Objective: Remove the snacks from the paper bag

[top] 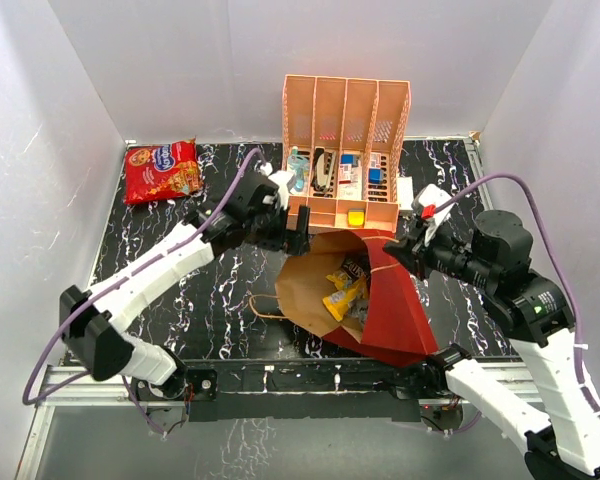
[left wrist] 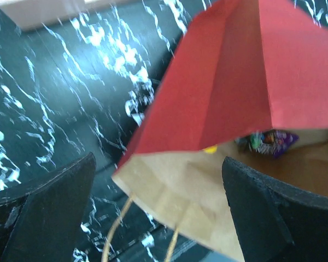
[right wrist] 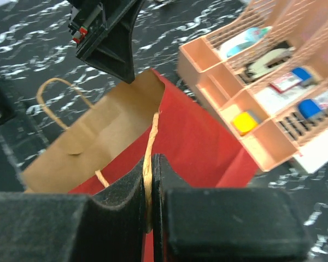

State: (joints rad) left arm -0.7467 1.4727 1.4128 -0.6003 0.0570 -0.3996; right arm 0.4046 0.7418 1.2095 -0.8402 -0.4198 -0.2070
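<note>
The paper bag [top: 395, 305], red outside and brown inside, lies on its side with its mouth open toward the left. Yellow and brown snack packets [top: 345, 290] lie inside it. A purple packet [left wrist: 273, 143] shows deep inside in the left wrist view. The large red cookie bag [top: 162, 170] lies on the table at the back left. My left gripper [top: 292, 236] is open and empty at the bag's mouth [left wrist: 175, 185], with the brown lip between its fingers [left wrist: 49, 207]. My right gripper [top: 396, 248] is shut on the bag's twine handle [right wrist: 149, 147] and holds the upper side up.
The peach plastic rack [top: 346, 130] with small blue, white and yellow items stands right behind the bag, and also shows in the right wrist view [right wrist: 273, 98]. A second twine handle [top: 265, 305] lies on the black marbled table [top: 200, 290]. White walls enclose the table.
</note>
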